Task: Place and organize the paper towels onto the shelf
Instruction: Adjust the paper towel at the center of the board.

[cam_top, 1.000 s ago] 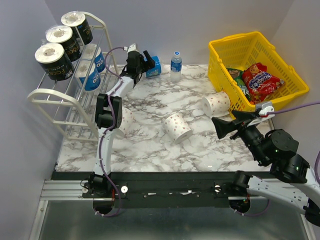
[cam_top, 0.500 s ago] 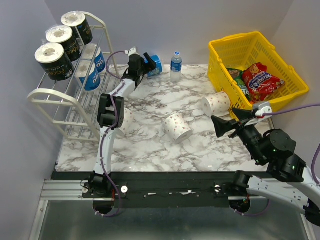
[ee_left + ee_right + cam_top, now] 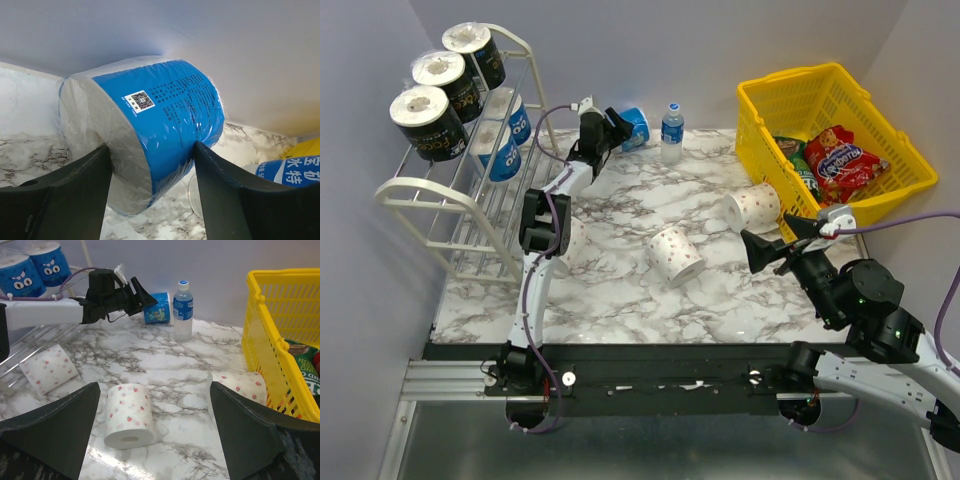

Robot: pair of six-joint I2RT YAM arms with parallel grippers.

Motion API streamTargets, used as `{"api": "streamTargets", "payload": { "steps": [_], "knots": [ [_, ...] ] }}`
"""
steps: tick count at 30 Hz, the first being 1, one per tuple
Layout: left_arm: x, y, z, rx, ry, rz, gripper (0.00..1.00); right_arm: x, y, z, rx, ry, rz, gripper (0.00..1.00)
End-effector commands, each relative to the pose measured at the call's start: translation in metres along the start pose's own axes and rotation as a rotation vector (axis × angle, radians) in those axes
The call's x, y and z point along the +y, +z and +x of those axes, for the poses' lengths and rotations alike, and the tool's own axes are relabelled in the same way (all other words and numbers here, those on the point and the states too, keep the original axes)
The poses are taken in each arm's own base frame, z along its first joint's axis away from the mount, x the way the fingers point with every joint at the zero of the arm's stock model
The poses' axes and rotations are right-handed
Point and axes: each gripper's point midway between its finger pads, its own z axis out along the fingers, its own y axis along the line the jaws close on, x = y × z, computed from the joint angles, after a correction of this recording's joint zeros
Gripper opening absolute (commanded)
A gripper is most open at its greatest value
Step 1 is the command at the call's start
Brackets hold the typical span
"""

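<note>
Left gripper (image 3: 151, 150), now snug around blue roll (image 3: 155, 95)

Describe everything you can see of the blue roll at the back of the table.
The blue paper towel roll is a short, fat cylinder sealed in shiny clear film, with a blue wrapper bearing a small square code and fine print, and a white end. It lies on its side on the marble table near the back wall, just left of the water bottle. The left arm's fingers sit against it on either side.
</note>
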Motion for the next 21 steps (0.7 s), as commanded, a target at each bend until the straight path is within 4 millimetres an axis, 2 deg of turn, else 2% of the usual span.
{"api": "streamTargets", "payload": {
  "steps": [1,2,3,4,5,6,8,9,11,12,14,15,16,17,19,20,21],
  "knots": [
    [-0.015,-0.009,-0.012,-0.037,0.036,0.040,0.54,-0.002,0.003,-0.001,-0.016,-0.023,0.016,1.00],
    [-0.014,-0.013,-0.009,-0.027,0.057,0.035,0.52,-0.002,0.002,-0.002,-0.020,-0.016,0.013,1.00],
    [-0.025,-0.019,-0.020,-0.038,0.071,0.048,0.50,-0.002,0.001,-0.003,-0.022,-0.013,0.012,1.00],
    [-0.030,-0.023,-0.022,-0.038,0.081,0.056,0.49,-0.001,0.000,-0.003,-0.025,-0.007,0.007,1.00],
    [-0.028,-0.028,-0.017,-0.021,0.094,0.051,0.48,-0.002,0.000,-0.003,-0.026,0.000,0.006,1.00],
    [-0.042,-0.036,-0.029,-0.034,0.102,0.066,0.46,-0.003,-0.003,-0.004,-0.035,0.008,0.003,1.00],
    [-0.046,-0.046,-0.027,-0.009,0.123,0.065,0.45,-0.005,-0.005,-0.007,-0.045,0.005,0.003,1.00],
    [-0.062,-0.058,-0.036,-0.004,0.155,0.078,0.44,-0.007,-0.007,-0.009,-0.052,-0.001,0.005,1.00],
    [-0.071,-0.072,-0.033,0.028,0.198,0.071,0.43,-0.012,-0.011,-0.013,-0.063,-0.012,0.016,1.00],
    [-0.078,-0.085,-0.036,0.063,0.256,0.056,0.42,-0.017,-0.013,-0.015,-0.068,-0.018,0.033,1.00],
    [-0.092,-0.101,-0.027,0.115,0.330,0.042,0.40,-0.024,-0.020,-0.021,-0.082,-0.022,0.047,1.00],
    [-0.097,-0.118,-0.032,0.141,0.373,0.008,0.38,-0.029,-0.023,-0.023,-0.086,-0.018,0.061,1.00],
    [-0.105,-0.128,-0.023,0.169,0.442,0.006,0.38,-0.033,-0.028,-0.023,-0.081,-0.015,0.062,1.00],
    [-0.104,-0.138,-0.019,0.194,0.480,-0.013,0.38,-0.037,-0.034,-0.030,-0.094,0.017,0.063,1.00],
    [-0.104,-0.166,-0.023,0.231,0.566,-0.079,0.38,-0.042,-0.042,-0.028,-0.083,0.033,0.065,1.00],
    [-0.110,-0.177,-0.014,0.263,0.601,-0.085,0.38,-0.047,-0.050,-0.034,-0.106,0.070,0.064,1.00],
    [-0.111,-0.197,-0.013,0.303,0.635,-0.110,0.38,-0.050,-0.054,-0.033,-0.105,0.081,0.070,1.00]
  ]
}}
